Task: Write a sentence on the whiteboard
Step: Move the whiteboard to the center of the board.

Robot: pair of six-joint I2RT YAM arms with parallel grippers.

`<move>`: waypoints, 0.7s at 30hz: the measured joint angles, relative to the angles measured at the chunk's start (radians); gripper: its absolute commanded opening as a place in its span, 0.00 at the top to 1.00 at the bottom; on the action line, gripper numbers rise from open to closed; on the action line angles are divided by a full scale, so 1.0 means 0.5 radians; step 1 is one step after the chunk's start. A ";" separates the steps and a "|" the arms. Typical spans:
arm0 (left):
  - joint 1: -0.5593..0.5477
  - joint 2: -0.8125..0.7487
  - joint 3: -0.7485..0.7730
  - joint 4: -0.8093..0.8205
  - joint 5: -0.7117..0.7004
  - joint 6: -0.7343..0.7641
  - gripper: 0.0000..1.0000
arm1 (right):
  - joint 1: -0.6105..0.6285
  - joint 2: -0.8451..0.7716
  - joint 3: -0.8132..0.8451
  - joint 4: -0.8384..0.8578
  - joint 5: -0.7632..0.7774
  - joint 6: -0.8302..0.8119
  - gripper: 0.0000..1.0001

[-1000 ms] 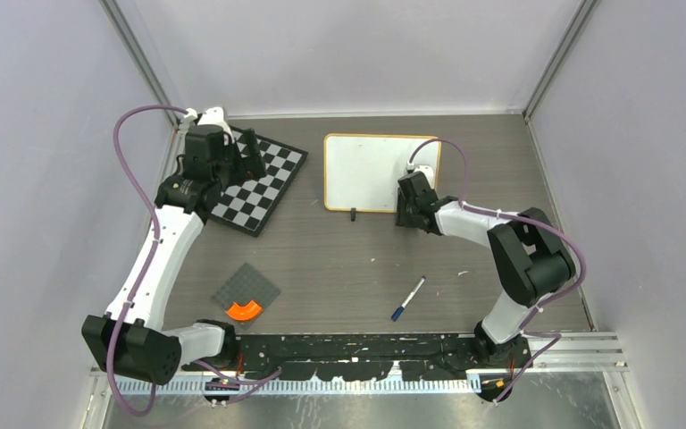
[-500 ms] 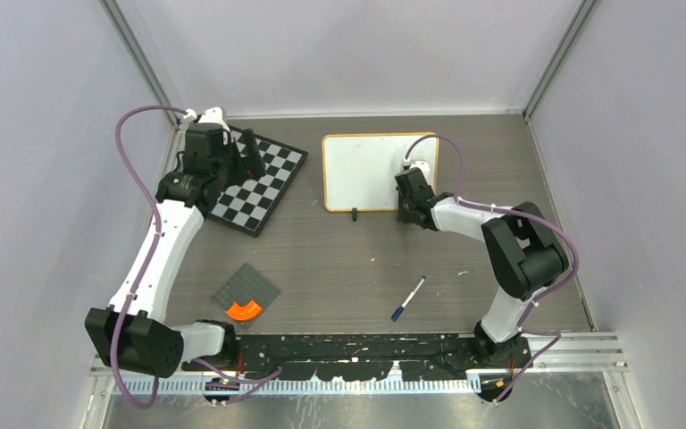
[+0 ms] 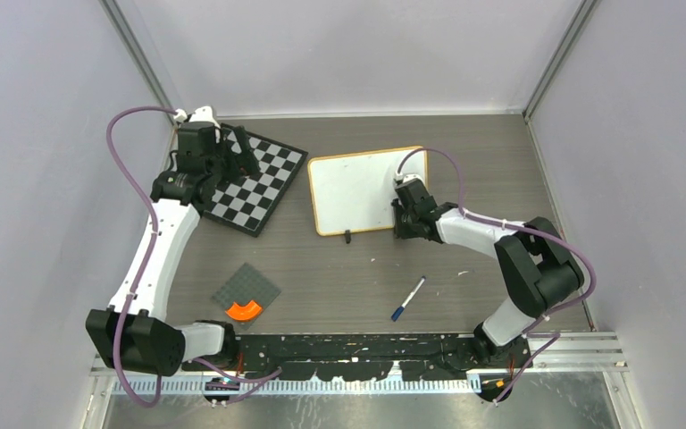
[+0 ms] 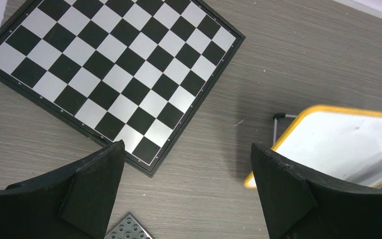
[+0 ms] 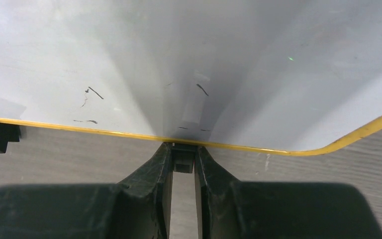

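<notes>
left end effector (image 3: 232,150): fingers spread wide, holding nothing, hanging over the chessboard (image 3: 259,183) at the far left of the bench (image 3: 339,268)
right end effector (image 3: 408,223): pressed nearly together, pinching the whiteboard (image 3: 357,192) by a black clip foot (image 5: 183,163) on its near edge
whiteboard location: far centre of the bench, just right of the chessboard and not touching it, skewed so its left end sits closer to the arms than its right end
second clip foot (image 3: 348,238): on the same near edge, further left, free
top view only: marker pen (image 3: 408,298) lying on the bench, near side of the whiteboard and well apart from it; grey studded plate (image 3: 246,290) at near left with an orange curved piece (image 3: 244,309) on its near corner
top view limit: the wrist covers the right-hand fingers, so the grip itself is hidden
right wrist only: both fingers closed on the foot right at the frame edge; a few short dark strokes on the white surface; writing, if any, not legible
left wrist only: gap between the fingers shows a chessboard corner and bare bench; a whiteboard corner at far right, frame reading yellow here; a corner of the studded plate at the bottom edge
whiteboard flat or lifted: cannot tell from any view
</notes>
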 measured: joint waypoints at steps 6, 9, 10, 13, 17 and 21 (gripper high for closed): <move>0.030 0.007 0.000 -0.004 0.037 -0.040 0.00 | 0.162 -0.076 -0.083 -0.050 -0.072 -0.043 1.00; 0.040 0.007 0.000 -0.004 0.050 -0.047 0.00 | 0.226 -0.097 -0.091 -0.079 -0.107 -0.065 1.00; 0.043 0.007 0.000 -0.004 0.053 -0.048 0.00 | 0.246 -0.102 -0.095 -0.085 -0.114 -0.069 1.00; 0.050 0.007 0.000 -0.009 0.059 -0.050 0.00 | 0.294 -0.131 -0.117 -0.101 -0.129 -0.076 1.00; 0.057 0.007 0.000 -0.013 0.075 -0.052 0.00 | 0.343 -0.156 -0.134 -0.143 -0.144 -0.076 0.90; 0.063 0.007 0.000 -0.013 0.088 -0.052 0.00 | 0.348 -0.167 -0.136 -0.169 -0.185 -0.076 0.81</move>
